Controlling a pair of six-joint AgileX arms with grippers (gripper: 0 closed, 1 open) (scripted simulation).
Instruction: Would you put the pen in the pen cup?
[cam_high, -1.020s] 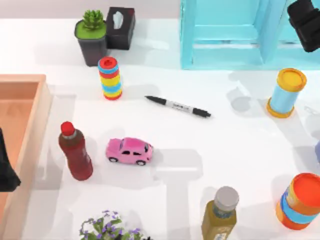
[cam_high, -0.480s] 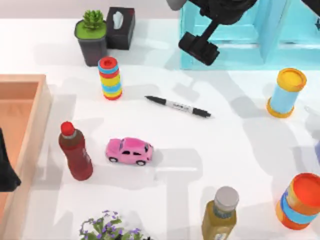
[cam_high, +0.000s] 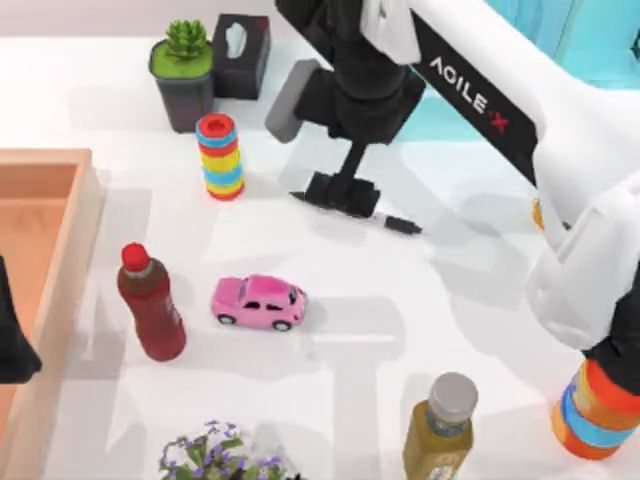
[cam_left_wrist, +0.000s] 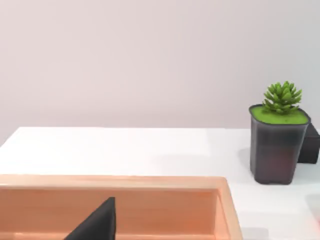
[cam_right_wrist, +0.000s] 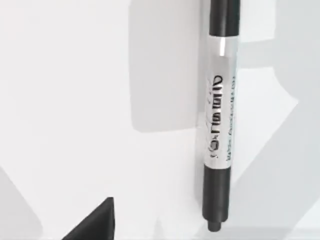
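The pen (cam_high: 402, 224) lies flat on the white table just behind its centre, and only its two ends show past my right gripper (cam_high: 342, 195), which hangs open directly over it. In the right wrist view the pen (cam_right_wrist: 219, 125) lies close below, black with a white printed band, and one dark finger (cam_right_wrist: 95, 222) stands beside it without touching. An orange-and-blue cylinder (cam_high: 597, 415) stands at the front right. I cannot tell whether it is the pen cup. My left gripper (cam_high: 12, 345) is parked at the left edge over the wooden tray.
A wooden tray (cam_high: 60, 160) fills the left side. Around the pen stand a stack of coloured rings (cam_high: 220, 155), a red bottle (cam_high: 150, 305) and a pink toy car (cam_high: 258, 302). A succulent pot (cam_high: 182, 75), a tissue box (cam_high: 240, 50) and a turquoise rack (cam_high: 590, 40) line the back, a yellow bottle (cam_high: 440, 425) the front.
My right arm has swung in from the back right and come down over the pen, now covering most of it. The pen and the left arm have not moved.
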